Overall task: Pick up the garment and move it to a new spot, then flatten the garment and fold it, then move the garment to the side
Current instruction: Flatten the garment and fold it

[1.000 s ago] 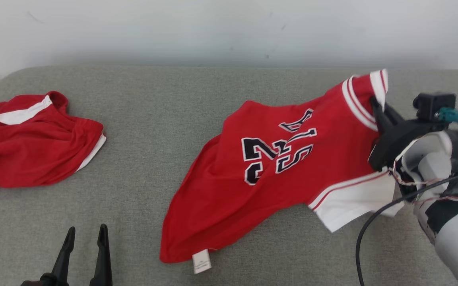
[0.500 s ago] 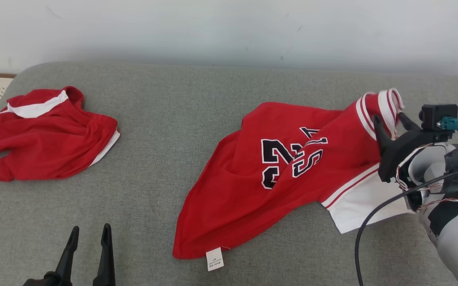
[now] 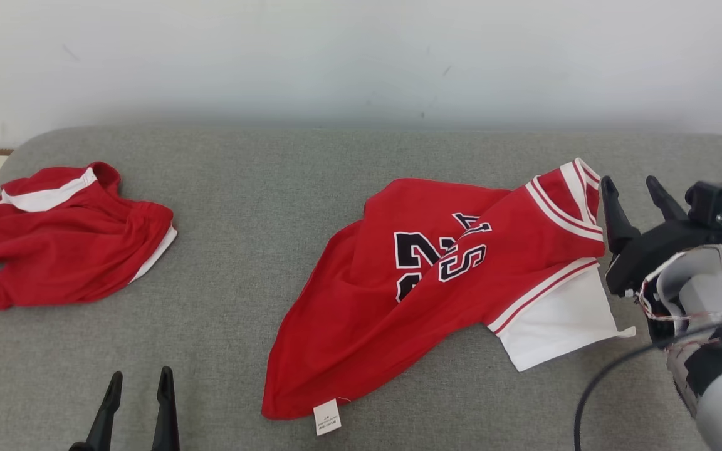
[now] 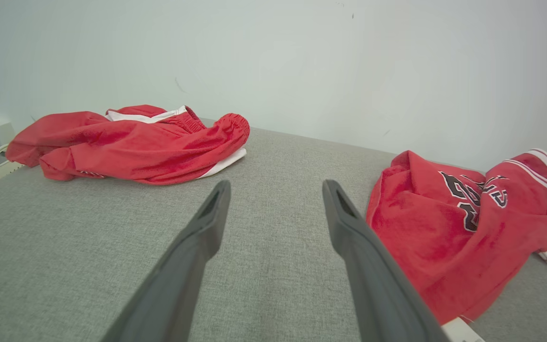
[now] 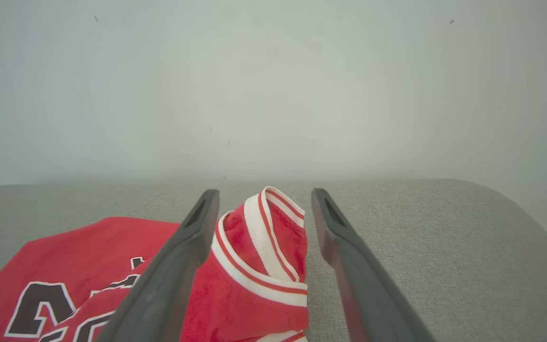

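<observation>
Noting jersey (image 3: 449, 282) crumpled on grey cushion (image 3: 261, 188), seemingly placed; flatten, fold, set-aside pending; left gripper (image 3: 140, 374), right gripper (image 3: 629, 181) fingers wide, empty.

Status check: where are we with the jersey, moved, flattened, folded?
Looks done: the red jersey lies on the grey padded surface, gripped by nothing. In hand: the right gripper stands open at its striped sleeve; the left gripper is open, apart from it. Left: the jersey is rumpled, so flattening, folding and moving aside remain.
</observation>
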